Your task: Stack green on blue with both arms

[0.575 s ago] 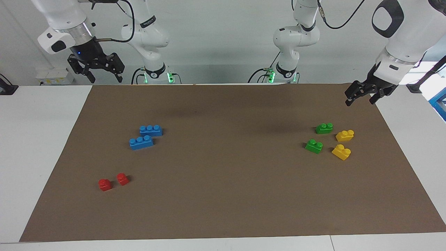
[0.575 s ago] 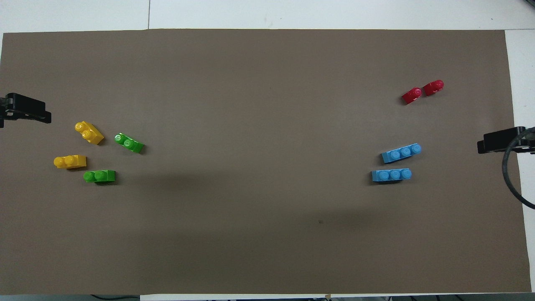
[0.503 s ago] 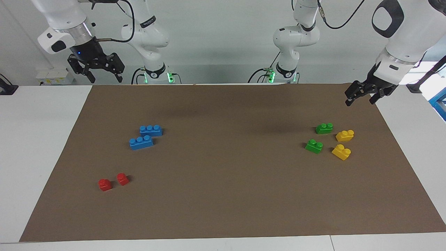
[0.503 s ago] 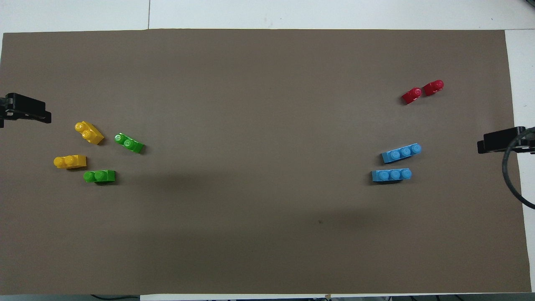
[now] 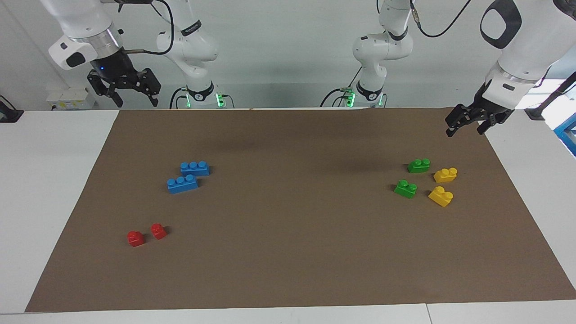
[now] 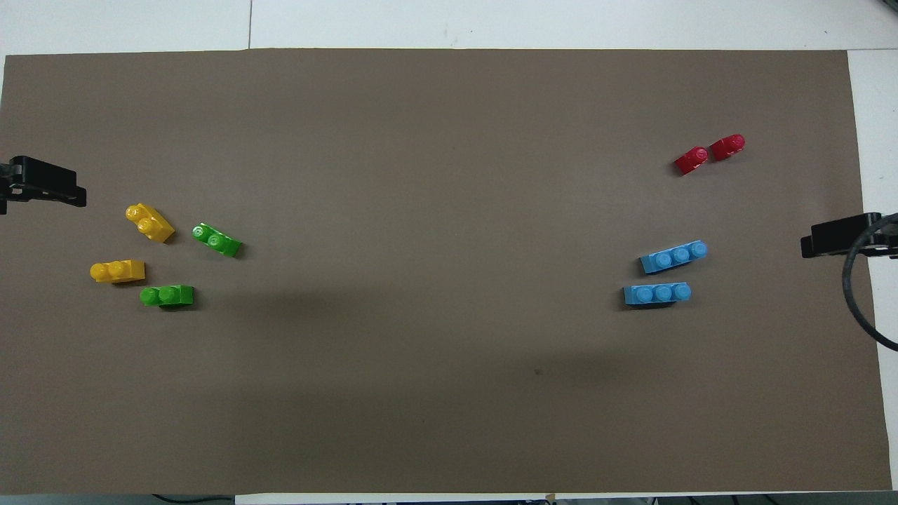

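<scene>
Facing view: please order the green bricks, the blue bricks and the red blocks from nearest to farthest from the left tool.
From the left tool, open over the mat corner:
1. Green bricks, at the left arm's end.
2. Blue bricks, toward the right arm's end.
3. Red blocks, same end, farther from the robots.

On a plain brown mat (image 5: 297,252) over a white table (image 5: 40,180) lie two bright green bricks (image 5: 418,165), two blue bricks (image 5: 195,168), two yellow bricks (image 5: 445,174) and two red blocks (image 5: 136,238), all unpatterned.
</scene>
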`<state>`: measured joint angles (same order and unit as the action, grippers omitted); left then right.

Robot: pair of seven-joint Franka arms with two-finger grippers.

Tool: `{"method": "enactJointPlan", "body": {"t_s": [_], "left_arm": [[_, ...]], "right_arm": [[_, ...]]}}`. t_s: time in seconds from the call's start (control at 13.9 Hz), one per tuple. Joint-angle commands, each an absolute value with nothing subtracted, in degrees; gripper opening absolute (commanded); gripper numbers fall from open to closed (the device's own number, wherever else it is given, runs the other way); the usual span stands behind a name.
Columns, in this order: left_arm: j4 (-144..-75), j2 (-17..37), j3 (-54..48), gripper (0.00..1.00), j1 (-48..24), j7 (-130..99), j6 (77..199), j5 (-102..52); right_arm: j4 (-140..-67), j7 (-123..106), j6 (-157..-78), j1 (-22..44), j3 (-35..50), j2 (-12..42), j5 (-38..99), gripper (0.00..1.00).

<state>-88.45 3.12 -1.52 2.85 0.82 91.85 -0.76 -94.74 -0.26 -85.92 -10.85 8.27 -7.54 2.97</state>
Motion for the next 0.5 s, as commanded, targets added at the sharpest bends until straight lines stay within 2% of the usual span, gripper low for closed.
{"method": "enactJointPlan", "body": {"t_s": [0.0, 0.43], "left_arm": [[-88.77, 2.72, -1.67, 1.0, 2.9, 0.97, 91.49, -0.88], [-90.17, 2.29, -1.58, 1.0, 3.08, -0.86, 92.54, -0.97]], "right_arm": [[-96.94, -0.97, -86.4, -11.16, 8.61, -9.23, 1.23, 1.0], [-96.77, 2.55, -86.4, -8.61, 8.61, -9.23, 1.23, 1.0]]}}
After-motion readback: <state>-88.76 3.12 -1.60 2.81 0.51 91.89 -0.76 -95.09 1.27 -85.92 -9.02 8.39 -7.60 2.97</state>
